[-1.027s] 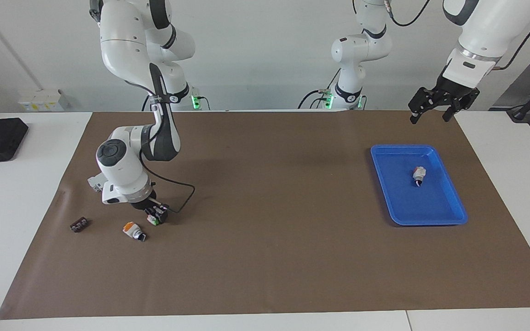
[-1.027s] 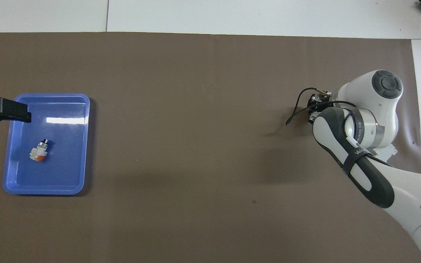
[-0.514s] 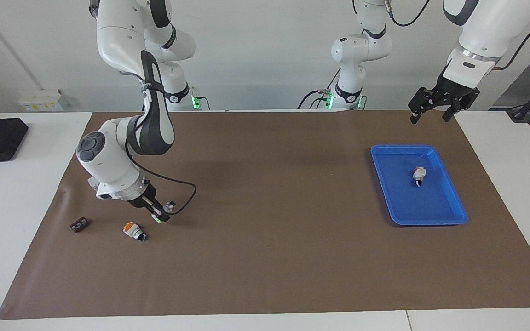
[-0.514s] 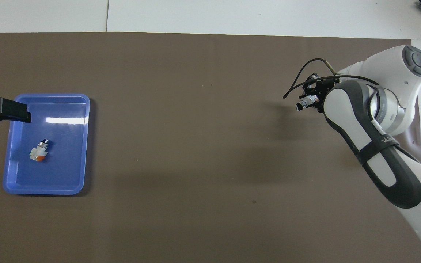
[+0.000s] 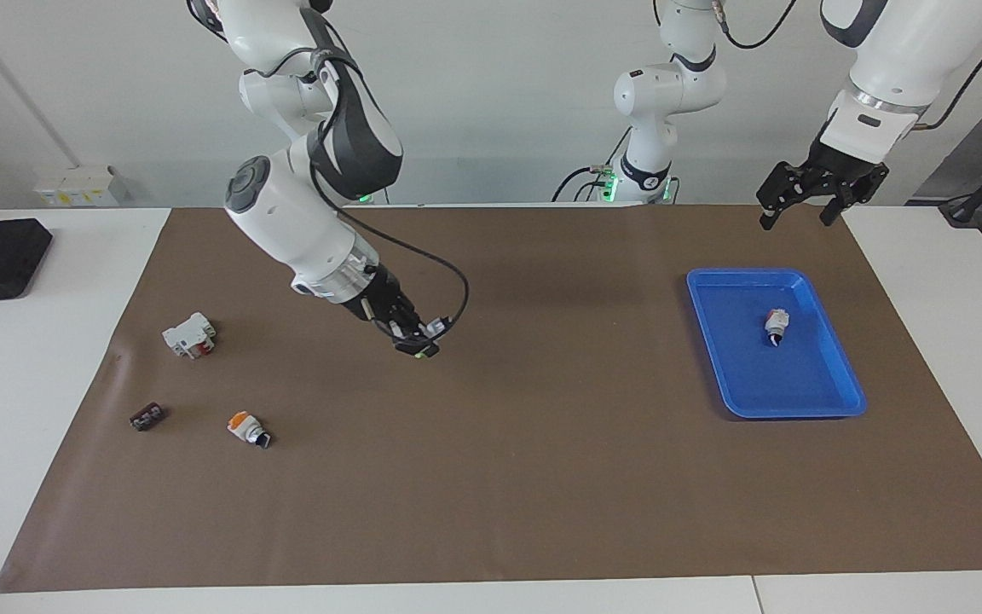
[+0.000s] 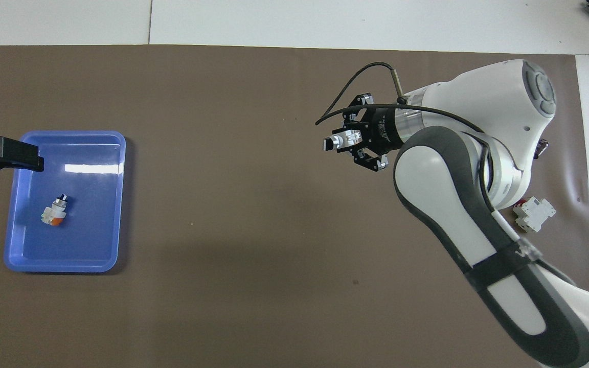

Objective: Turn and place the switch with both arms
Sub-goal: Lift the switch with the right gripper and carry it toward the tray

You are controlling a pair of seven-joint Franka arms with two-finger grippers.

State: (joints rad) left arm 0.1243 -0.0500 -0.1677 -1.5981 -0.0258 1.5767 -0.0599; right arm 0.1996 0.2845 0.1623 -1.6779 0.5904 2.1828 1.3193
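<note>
Riding in the right tool (image 5: 419,339), clamped shut on it above mid-desk, the switch (image 6: 336,141) is lifted; turning, handover and placing remain. At nine o'clock overhead, the left tool (image 5: 800,207) waits wide over the blue tray (image 6: 119,204).

A shiny blue plastic tray (image 5: 832,396) holds a little white switch (image 5: 775,325). An orange-topped white switch (image 5: 247,428) lies beside a small black block (image 5: 147,417).
</note>
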